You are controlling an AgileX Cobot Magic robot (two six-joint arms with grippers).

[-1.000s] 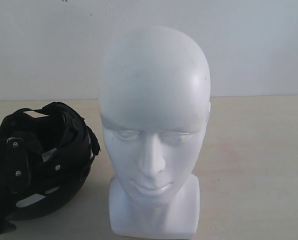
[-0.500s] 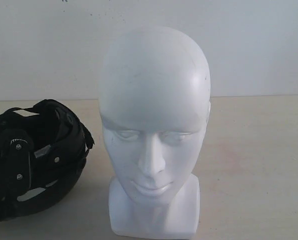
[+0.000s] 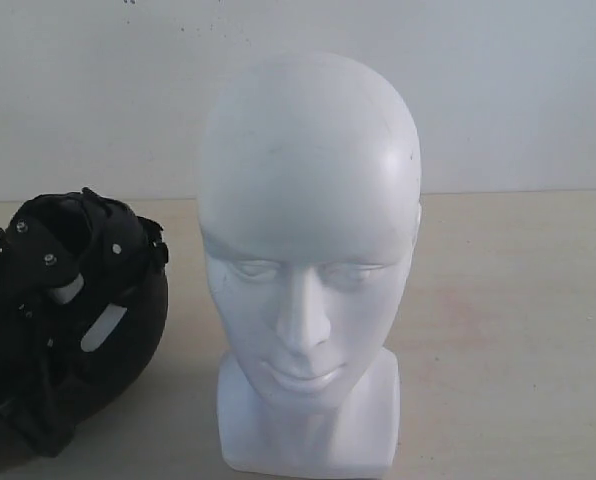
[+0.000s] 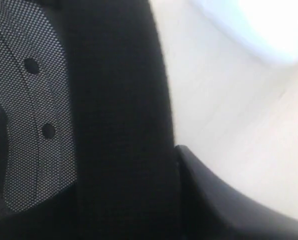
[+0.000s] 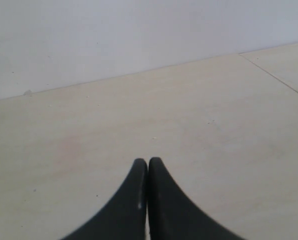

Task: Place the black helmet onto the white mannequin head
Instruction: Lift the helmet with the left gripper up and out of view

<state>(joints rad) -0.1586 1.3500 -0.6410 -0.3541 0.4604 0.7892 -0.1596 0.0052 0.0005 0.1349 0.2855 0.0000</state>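
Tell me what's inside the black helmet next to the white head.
Inside the helmet you can see black padding, metal snaps and pale strips. The deeper part of the shell is too dark to make out.

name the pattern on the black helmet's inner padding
Fine grey dotted mesh on the inner padding of the matte-black helmet; clearest in left wrist view.

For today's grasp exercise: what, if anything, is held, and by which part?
Left pincer seems to grip the black helmet by its padded rim; right pincer shut, holding nothing.
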